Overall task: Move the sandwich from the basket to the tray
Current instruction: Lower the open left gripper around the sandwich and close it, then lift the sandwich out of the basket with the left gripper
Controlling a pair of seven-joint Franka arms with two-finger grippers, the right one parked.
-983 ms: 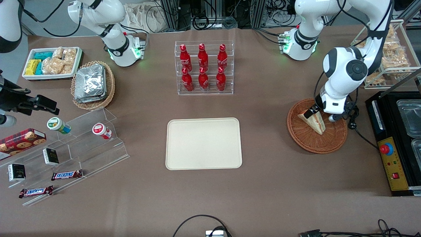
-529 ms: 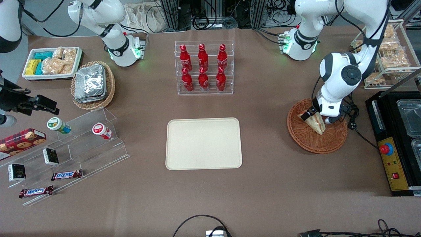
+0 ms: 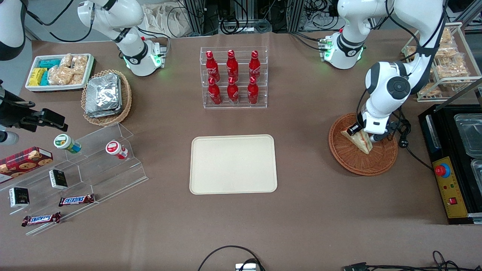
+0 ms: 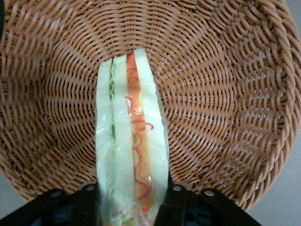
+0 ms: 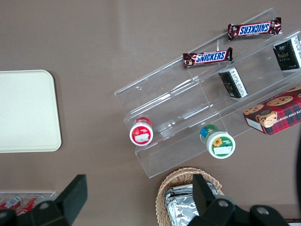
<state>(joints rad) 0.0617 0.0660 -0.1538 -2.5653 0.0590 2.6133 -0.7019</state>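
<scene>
- Lowered over the last second, the left arm's wrist now sits closer over the basket, with the gripper down at the wide end of the sandwich.
- Sandwich, basket and tray lie where they did a second ago; only the arm has shifted.
- Seen from the wrist, the jaws straddle the sandwich with one black finger on each bread face, both touching the clear wrap; they look clenched on it, though how firmly cannot be told.
- Still on edge, the wedge rests in the basket, its red, orange and green layers facing up and its tip pointing toward the front camera.
- Judged from this, the grasp is made or nearly made, and the lift has not begun.
- Bare and well apart from the basket, the tray waits mid-desk, toward the parked arm's end.
- Soft bread in slippery wrap could slide or squash if squeezed unevenly, so a straight lift clear of the wicker rim seems the sensible next move.
</scene>
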